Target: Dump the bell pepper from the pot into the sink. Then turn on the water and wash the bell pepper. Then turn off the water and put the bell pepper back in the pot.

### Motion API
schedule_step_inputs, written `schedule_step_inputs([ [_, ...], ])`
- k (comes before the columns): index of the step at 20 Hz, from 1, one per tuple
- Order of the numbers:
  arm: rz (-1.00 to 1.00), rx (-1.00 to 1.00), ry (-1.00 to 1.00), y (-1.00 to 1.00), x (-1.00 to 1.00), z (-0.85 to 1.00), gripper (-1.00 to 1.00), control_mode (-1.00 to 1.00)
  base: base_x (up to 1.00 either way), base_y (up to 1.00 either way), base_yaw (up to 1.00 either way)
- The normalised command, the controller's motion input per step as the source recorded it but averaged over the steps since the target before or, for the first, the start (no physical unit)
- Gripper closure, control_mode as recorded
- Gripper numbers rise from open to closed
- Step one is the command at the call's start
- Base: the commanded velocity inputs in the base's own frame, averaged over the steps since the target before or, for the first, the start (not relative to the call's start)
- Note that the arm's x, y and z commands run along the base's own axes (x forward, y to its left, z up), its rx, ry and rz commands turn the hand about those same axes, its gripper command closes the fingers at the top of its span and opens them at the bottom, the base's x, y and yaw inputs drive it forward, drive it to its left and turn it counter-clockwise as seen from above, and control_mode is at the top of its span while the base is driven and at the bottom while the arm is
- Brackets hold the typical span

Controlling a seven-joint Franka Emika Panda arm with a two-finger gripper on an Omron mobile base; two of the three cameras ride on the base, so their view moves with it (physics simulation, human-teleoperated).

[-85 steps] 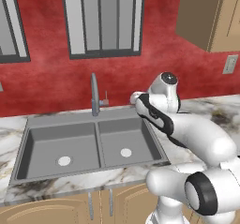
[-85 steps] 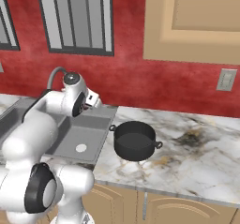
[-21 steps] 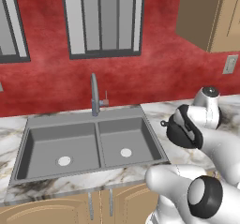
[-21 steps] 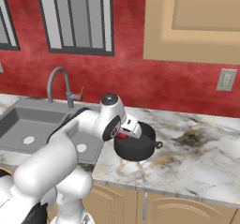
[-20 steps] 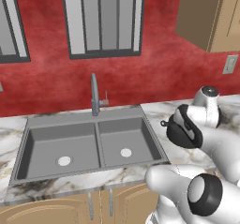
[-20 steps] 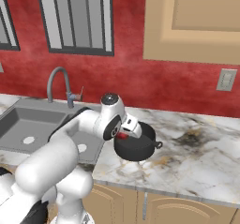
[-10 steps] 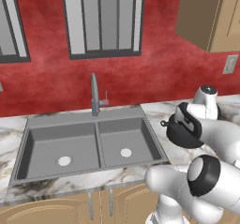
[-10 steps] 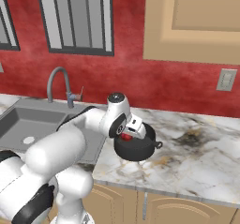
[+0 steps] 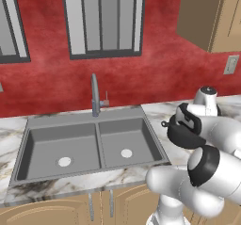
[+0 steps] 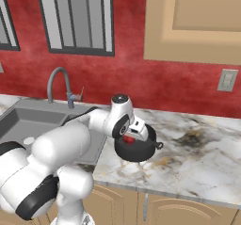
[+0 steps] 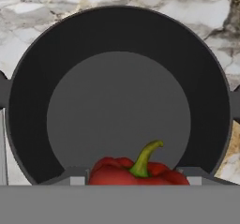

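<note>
Marble worktop (image 10: 197,167) right of your sink (image 9: 89,144) carries the pot (image 11: 119,54); your gripper (image 11: 136,180) straddles the pepper (image 11: 138,171) inside, grip uncertain.

A home kitchen, rendered. A grey metal double-basin sink (image 9: 89,144) with a curved grey tap (image 9: 95,94) is set in a white-veined marble worktop (image 10: 197,165). Tan wooden cabinets (image 10: 197,19) hang on the red wall (image 9: 155,73).

Base cams behind me, left and right, share sink (image 9: 89,144) and pot (image 10: 136,149); hand cam close above pot.
</note>
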Motion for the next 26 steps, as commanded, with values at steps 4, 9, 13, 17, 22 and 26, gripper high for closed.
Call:
schedule_step_inputs([
  [4,0.0,0.0,0.03,-0.03,0.03,-0.16,1.0,-1.0,0.0,0.0,0.0],
  [9,0.0,0.0,0.01,0.0,0.0,-0.12,1.0,-1.0,0.0,0.0,0.0],
  [13,0.0,0.01,0.0,-0.02,0.0,-0.04,1.0,-1.0,0.0,0.0,0.0],
  [17,0.0,0.01,0.01,-0.01,0.0,-0.02,1.0,-1.0,0.0,0.0,0.0],
  [22,0.0,0.0,0.02,0.0,0.0,-0.03,-1.0,-1.0,0.0,0.0,0.0],
  [26,0.0,0.0,0.0,-0.02,0.0,0.0,-1.0,-1.0,0.0,0.0,0.0],
])
